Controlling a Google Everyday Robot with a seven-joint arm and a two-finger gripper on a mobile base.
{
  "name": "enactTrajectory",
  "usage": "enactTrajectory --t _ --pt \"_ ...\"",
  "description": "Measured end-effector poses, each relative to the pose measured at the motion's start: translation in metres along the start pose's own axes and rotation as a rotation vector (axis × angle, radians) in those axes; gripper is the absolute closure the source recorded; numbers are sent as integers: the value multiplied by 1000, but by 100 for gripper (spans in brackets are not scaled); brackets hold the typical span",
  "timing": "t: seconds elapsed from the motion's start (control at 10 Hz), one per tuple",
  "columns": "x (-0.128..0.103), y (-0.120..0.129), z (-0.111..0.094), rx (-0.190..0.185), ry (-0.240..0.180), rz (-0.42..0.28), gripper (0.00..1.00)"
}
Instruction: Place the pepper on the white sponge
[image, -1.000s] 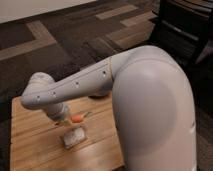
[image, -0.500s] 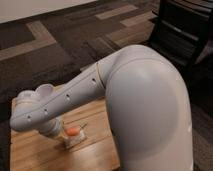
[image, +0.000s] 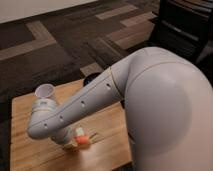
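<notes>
No text, label, brand, number or sign could be read anywhere, neither on the arm (image: 85, 102) nor on the counter (image: 30, 152). The end effector (image: 70, 141) sat at the lower left of the frame, just above the counter.

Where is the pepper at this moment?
In the camera view the pepper is low and left of centre, right beside the hand under the arm, over the wooden table.
</notes>
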Motion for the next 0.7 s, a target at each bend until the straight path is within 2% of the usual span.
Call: enactTrajectory --t 0.3,0.7 --pt "-3 -14 -2 19 9 -37 100" --pt "-4 -20 3 20 29 -93 100"
